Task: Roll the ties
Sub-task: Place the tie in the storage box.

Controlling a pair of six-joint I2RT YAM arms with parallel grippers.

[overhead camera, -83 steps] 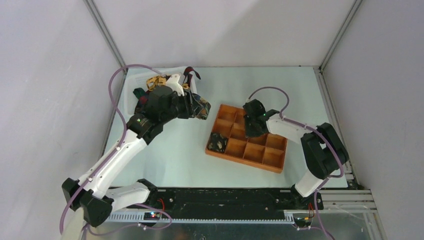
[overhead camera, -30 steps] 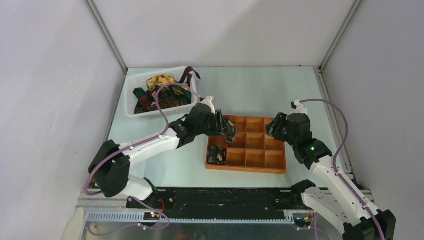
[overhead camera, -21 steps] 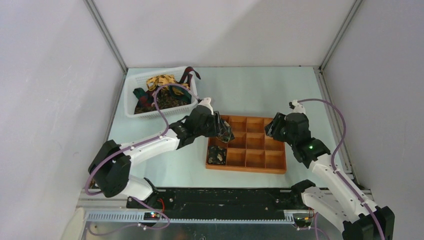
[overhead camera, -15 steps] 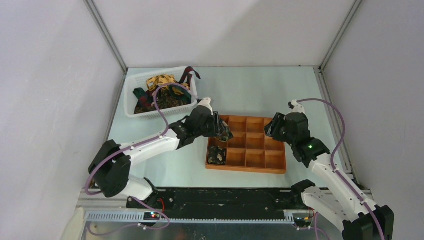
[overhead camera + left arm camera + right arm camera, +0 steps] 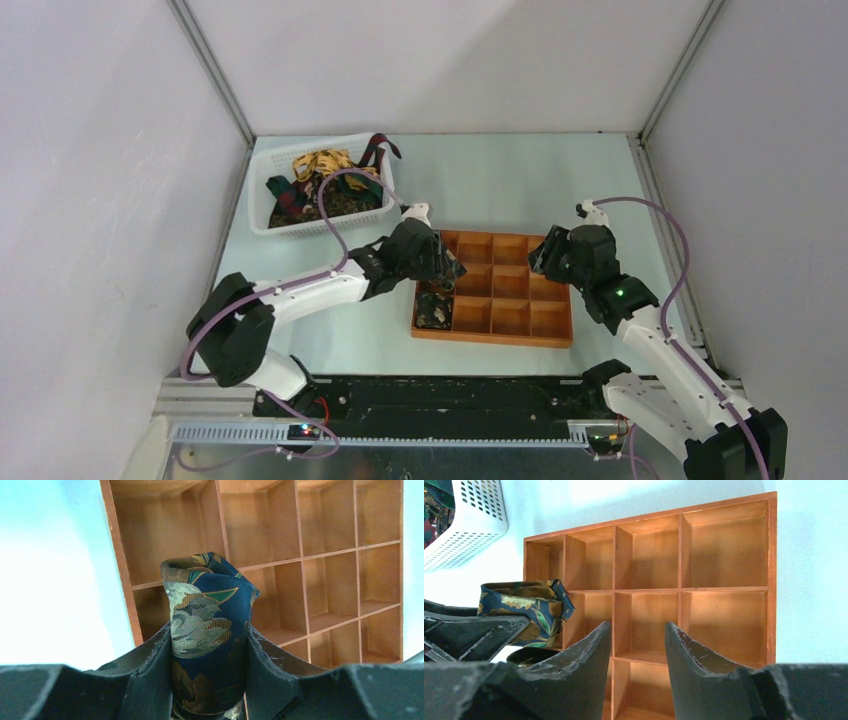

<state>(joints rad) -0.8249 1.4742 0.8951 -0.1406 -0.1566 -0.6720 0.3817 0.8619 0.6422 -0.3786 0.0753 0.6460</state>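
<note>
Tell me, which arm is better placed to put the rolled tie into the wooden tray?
Left, probably: the left gripper clamps the rolled tie above the wooden tray's left column; the right gripper hangs open and empty.

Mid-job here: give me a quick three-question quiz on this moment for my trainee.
1. True or false: the right gripper holds a tie.
2. In the top view, the rolled tie in the left gripper is over which part of the tray? A) left end B) middle C) right end
3. How many ties already lie inside the tray?
Key: 1. False, it is open and empty. 2. A. 3. One, a coiled tie in the near-left compartment.
</note>
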